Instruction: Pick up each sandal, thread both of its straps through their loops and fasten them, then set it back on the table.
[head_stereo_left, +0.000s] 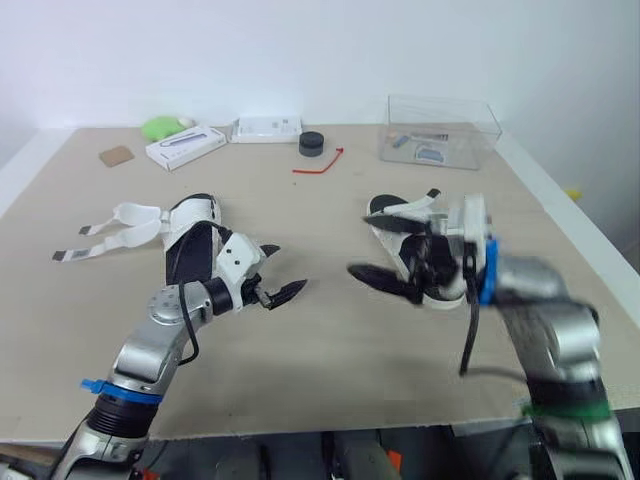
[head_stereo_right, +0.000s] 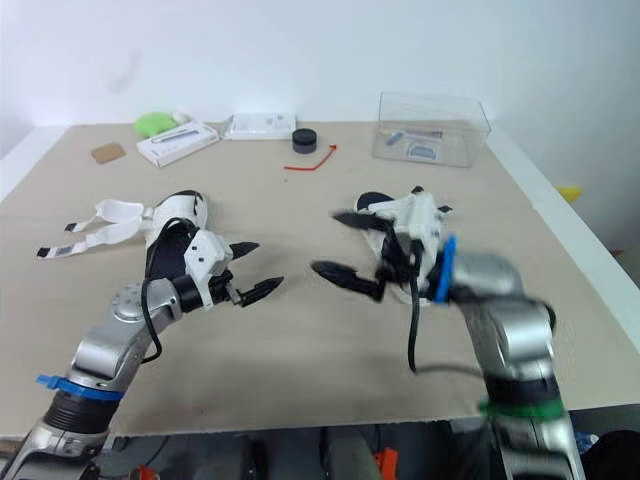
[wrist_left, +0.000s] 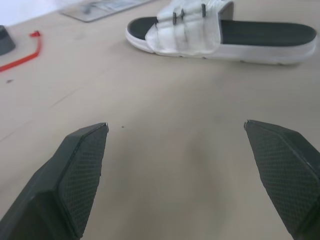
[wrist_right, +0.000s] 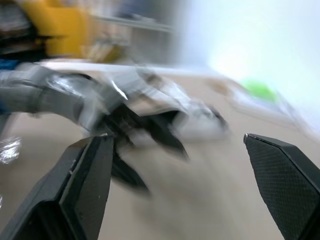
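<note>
Both grippers are spread wide with nothing in them. The left gripper (head_stereo_left: 283, 268) hangs over bare table (head_stereo_left: 330, 370), with the loose-strap sandal (head_stereo_left: 195, 215) just behind its wrist. The right gripper (head_stereo_right: 335, 242) points toward it, the strapped sandal (wrist_left: 190, 30) close by its wrist.

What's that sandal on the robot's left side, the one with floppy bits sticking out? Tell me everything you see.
It is a slide sandal with a black footbed and a white sole, lying sole-down on the tan table. Its two white straps are undone and lie splayed flat on the table towards the robot's left, ending in dark tips. The left gripper hovers open and empty beside it, and its wrist hides part of the sandal.
</note>
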